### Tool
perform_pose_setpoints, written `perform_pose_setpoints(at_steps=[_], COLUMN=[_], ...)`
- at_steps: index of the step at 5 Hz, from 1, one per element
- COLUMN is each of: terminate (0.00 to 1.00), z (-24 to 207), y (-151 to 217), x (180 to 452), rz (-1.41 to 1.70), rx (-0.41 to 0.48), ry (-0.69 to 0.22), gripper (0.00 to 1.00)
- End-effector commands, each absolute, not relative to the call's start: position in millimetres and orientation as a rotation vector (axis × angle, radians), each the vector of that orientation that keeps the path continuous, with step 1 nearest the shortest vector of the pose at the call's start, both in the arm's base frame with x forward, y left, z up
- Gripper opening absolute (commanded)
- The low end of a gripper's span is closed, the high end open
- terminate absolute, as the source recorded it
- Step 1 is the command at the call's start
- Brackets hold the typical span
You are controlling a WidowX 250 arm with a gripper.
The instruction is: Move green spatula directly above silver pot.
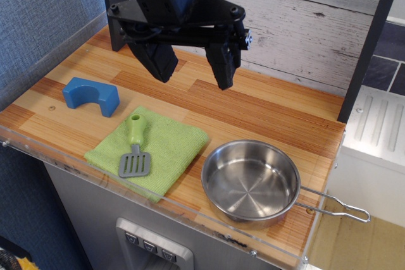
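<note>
The green spatula (134,148) lies on a flat green cloth (149,150), lime handle pointing back, grey slotted blade toward the front edge. The silver pot (251,183) stands empty to the right of the cloth near the front edge, its wire loop handle (335,205) pointing right. My gripper (191,75) hangs open and empty above the middle of the table, behind the cloth and well above the spatula, its two black fingers (223,62) spread apart.
A blue arch-shaped block (91,96) sits at the left, behind the cloth. A clear plastic lip runs along the table's front edge (158,203). A grey plank wall stands behind, a dark post (370,42) at the right.
</note>
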State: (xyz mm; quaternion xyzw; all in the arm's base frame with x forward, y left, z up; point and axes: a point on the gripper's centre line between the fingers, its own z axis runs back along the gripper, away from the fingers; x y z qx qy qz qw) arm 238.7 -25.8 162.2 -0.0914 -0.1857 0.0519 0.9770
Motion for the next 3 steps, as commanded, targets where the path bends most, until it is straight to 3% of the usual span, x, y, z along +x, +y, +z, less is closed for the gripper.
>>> perform_pose_setpoints(at_steps=[1, 3], terminate=[0.00, 0.00], z=[162.2, 147.4], y=[-25.8, 0.4], x=[238.7, 230.9], rz=[0.105, 0.201], rx=[-0.184, -0.159], ry=[-0.374, -0.372], gripper=[1.00, 1.00])
